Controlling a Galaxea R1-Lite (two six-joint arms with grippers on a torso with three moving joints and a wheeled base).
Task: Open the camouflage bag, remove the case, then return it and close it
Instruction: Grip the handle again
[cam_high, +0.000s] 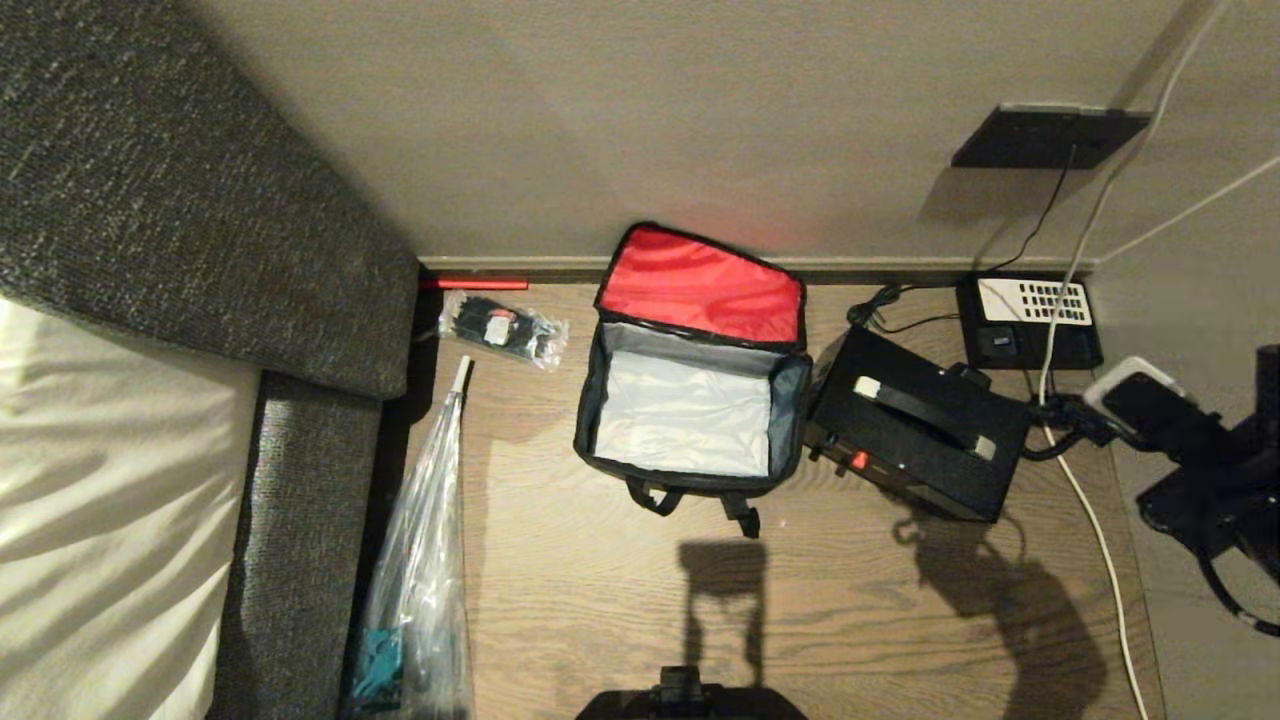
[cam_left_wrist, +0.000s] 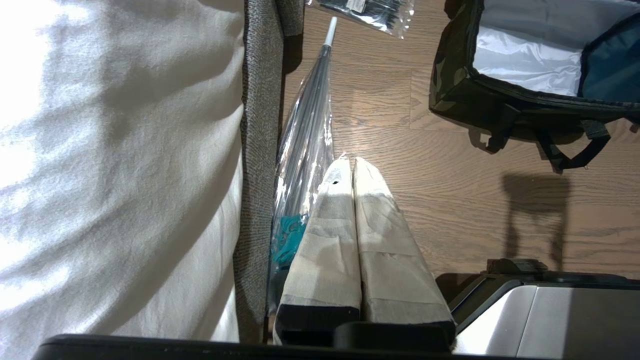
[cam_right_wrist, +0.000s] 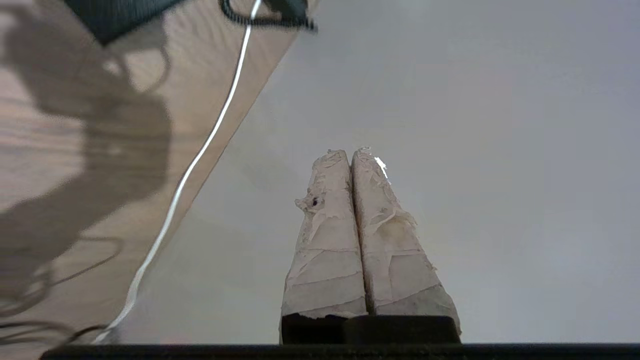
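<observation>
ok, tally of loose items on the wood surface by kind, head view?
Camouflage bag, flap open: 1
Black case, beside the bag: 1
Desk phone: 1
Clear packet of black items: 1
Clear-wrapped umbrella: 1
Red stick: 1
Total: 6

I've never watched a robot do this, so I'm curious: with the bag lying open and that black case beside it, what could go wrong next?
1. The case lies at an angle beside the open bag, so it may catch the bag's rim going back in.
2. A white cable and dark cords run past the case; they could snag.
3. The right hand is shut, off past the floor's edge, so it must reopen first.
</observation>
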